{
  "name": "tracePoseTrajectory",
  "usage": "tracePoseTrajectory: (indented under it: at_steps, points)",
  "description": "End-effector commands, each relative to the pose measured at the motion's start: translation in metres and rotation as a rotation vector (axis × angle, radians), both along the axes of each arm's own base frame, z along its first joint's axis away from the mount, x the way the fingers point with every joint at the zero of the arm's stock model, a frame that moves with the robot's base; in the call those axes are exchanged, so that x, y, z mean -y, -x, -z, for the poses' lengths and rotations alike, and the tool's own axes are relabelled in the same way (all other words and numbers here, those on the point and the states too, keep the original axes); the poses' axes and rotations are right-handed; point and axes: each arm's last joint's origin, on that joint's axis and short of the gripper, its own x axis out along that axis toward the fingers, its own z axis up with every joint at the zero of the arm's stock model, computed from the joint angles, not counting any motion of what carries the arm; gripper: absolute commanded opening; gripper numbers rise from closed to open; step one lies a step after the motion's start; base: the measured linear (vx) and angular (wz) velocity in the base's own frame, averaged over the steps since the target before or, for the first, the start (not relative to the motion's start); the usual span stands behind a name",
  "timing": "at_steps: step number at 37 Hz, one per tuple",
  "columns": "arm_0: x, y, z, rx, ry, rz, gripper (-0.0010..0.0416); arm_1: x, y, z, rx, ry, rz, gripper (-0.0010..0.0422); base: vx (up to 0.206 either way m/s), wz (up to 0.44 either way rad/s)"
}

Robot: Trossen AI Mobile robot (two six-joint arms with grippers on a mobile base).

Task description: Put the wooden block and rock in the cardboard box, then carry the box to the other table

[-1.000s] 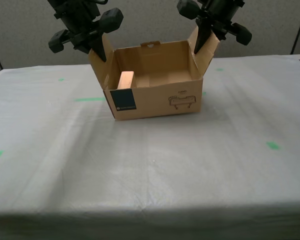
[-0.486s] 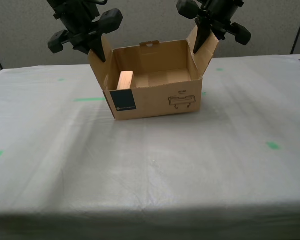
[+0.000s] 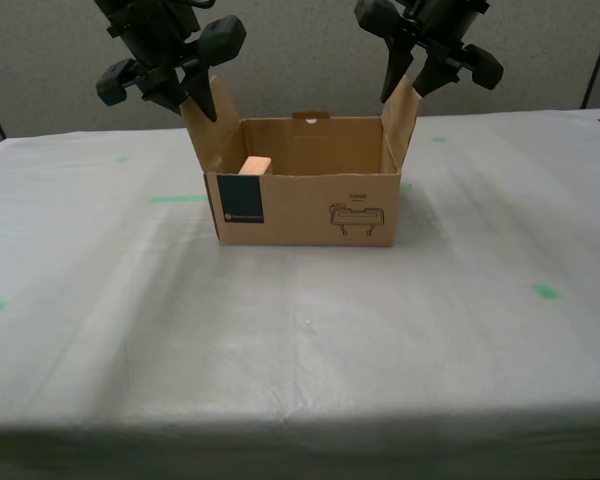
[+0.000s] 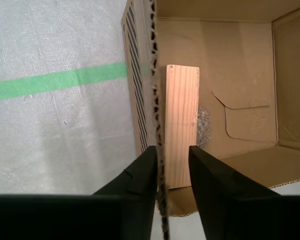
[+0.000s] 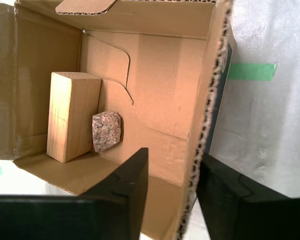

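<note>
While the brown corrugated cardboard box (image 3: 305,205) sits flat on the wrinkled grey covering of the other table (image 3: 300,340), my second gripper (image 4: 168,160) pinches one upright side flap's ragged fluted edge between nearly closed black fingers (image 4: 140,172). My first gripper (image 5: 172,170) straddles the opposite flap with a wider gap; whether both fingers touch it I cannot tell. The smooth, straight-grained wooden block (image 5: 70,117) lies inside the box, the lumpy speckled rock (image 5: 106,131) touching it. The exterior view shows only the block's top, not the rock.
</note>
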Motion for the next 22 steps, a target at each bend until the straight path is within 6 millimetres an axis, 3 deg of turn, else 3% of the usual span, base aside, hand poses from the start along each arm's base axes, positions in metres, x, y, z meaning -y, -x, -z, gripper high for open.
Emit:
tracePoseTrajectory:
  at_steps: [1, 12, 22]
  points:
    - [-0.0002, 0.0001, -0.0005, 0.001, -0.002, 0.001, 0.0154, 0.0002, 0.0002, -0.0001, -0.002, 0.001, 0.004, 0.0115, 0.0, 0.0]
    - [-0.0005, 0.0002, -0.0005, 0.001, -0.002, 0.0, 0.0282, -0.0002, 0.0004, 0.0, -0.005, 0.001, 0.001, 0.0213, 0.0, 0.0]
    - [-0.0005, 0.0002, -0.0005, 0.0, -0.002, 0.0, 0.0376, -0.0012, 0.0018, 0.0006, -0.023, -0.006, 0.001, 0.0268, 0.0, 0.0]
